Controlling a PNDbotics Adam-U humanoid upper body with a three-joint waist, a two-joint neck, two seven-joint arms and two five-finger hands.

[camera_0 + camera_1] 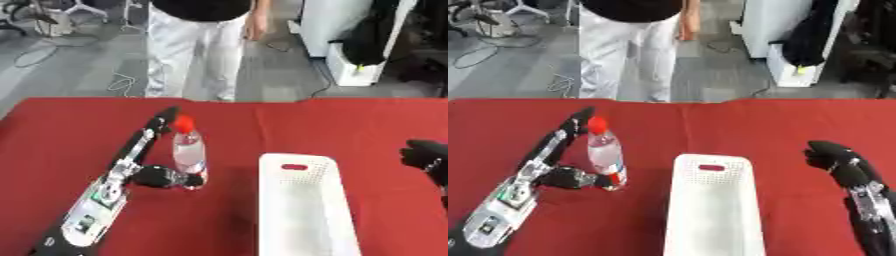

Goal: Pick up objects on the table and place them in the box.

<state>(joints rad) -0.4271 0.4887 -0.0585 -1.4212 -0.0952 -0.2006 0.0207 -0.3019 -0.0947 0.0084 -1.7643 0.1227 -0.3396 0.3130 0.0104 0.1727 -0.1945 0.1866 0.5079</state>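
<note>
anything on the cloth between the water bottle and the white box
Nothing: the strip of red tablecloth between the water bottle and the white box is bare, clearest in the right eye view.

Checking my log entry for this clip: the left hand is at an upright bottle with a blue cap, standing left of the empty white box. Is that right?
One detail is wrong: the cap is red, not blue, as the right eye view shows. The rest stands: the left hand is at the upright bottle, left of the empty white box.
</note>
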